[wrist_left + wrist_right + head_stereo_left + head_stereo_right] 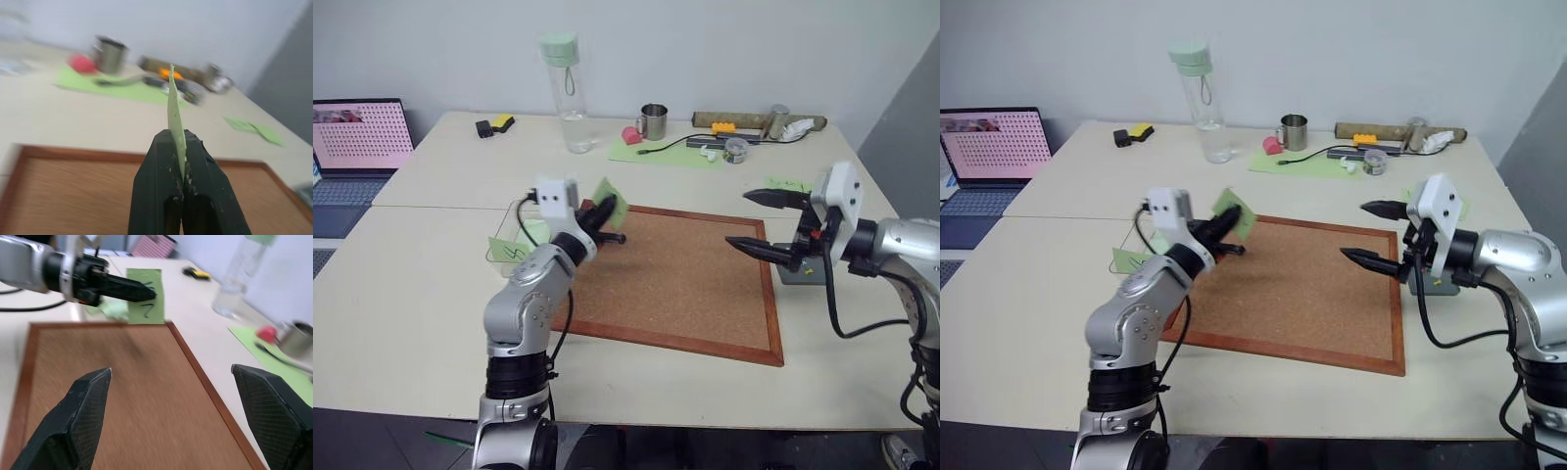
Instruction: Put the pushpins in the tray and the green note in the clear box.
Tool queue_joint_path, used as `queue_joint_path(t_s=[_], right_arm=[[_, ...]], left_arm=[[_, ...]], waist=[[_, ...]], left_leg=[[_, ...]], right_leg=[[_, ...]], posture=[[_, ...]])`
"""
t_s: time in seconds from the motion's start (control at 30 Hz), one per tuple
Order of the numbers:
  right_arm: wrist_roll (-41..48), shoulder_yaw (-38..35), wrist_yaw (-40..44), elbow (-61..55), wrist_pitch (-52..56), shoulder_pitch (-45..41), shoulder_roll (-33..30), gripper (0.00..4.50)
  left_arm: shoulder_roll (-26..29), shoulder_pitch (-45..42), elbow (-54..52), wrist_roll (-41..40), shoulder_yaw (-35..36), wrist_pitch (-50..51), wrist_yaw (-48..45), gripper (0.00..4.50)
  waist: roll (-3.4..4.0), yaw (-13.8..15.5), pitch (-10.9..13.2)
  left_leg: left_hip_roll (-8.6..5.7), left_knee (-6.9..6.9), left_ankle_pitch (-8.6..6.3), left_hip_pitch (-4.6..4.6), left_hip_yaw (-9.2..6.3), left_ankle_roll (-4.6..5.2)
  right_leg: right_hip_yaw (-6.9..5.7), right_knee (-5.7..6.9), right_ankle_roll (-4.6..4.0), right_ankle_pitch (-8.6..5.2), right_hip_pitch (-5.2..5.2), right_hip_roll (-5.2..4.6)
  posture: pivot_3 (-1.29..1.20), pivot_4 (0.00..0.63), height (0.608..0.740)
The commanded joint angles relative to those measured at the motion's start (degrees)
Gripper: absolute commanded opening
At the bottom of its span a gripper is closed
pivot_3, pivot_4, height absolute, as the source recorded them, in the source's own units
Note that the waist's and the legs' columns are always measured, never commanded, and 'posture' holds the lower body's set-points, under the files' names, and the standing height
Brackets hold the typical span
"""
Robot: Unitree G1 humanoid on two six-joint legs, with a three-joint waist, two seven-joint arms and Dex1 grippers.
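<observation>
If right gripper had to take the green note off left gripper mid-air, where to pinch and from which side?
Judgement only: pinch the free upper part of the green note, clear of the left gripper, which is shut across its middle. The note stands on edge above the cork board, so the open right gripper should come from the board's side, one finger on each face.

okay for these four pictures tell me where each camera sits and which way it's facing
Left and right eye views: head, looking down over the cork board; both arms show.
Left wrist view: along the shut left tool pinching the green note.
Right wrist view: between the open right tool's fingers, toward the left tool.
Shared: cork board, green note.
</observation>
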Motion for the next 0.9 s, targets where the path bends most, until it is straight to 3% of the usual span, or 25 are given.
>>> queue_joint_path(t_s=[0.03,0.27,0.73,0.9], right_arm=[[2.9,0.2,0.7,-0.5,2.0,-2.5,0.6,4.13],[2.1,3.2,3.5,-1.5,1.0,-3.5,-0.1,4.13],[0.0,3.6,5.6,-1.6,-1.8,0.0,-2.1,4.16],[-1.3,2.4,5.1,-0.2,-3.6,0.8,-2.6,4.16]], left_arm=[[5.8,1.8,-4.0,6.0,2.9,-2.3,3.6,0.00],[9.3,3.5,0.0,10.3,4.8,-4.3,6.3,0.00],[10.0,2.2,1.2,9.2,6.1,-4.4,5.4,2.53],[15.1,2.1,-2.6,6.2,7.6,-0.9,0.6,3.60]], waist=[[0.00,0.3,0.0],[0.00,0.6,0.0],[-0.01,0.4,0.0],[-0.02,0.3,0.0]], left_leg=[[0.00,0.00,0.00,-0.03,0.01,0.00],[0.00,0.00,-0.01,-0.11,-0.05,0.02],[0.00,0.01,0.00,-0.44,-0.01,0.01],[0.01,0.01,0.00,-0.52,0.03,0.00]], right_leg=[[0.01,-0.02,0.00,0.00,-0.03,0.00],[-0.05,-0.04,-0.01,0.01,-0.08,-0.03],[-0.04,0.07,-0.05,0.04,-0.50,-0.04],[-0.02,0.12,-0.06,0.05,-0.64,-0.03]], posture=[[0.00,0.150,0.740],[0.00,0.150,0.740],[0.00,0.150,0.740],[0.00,0.150,0.740]])
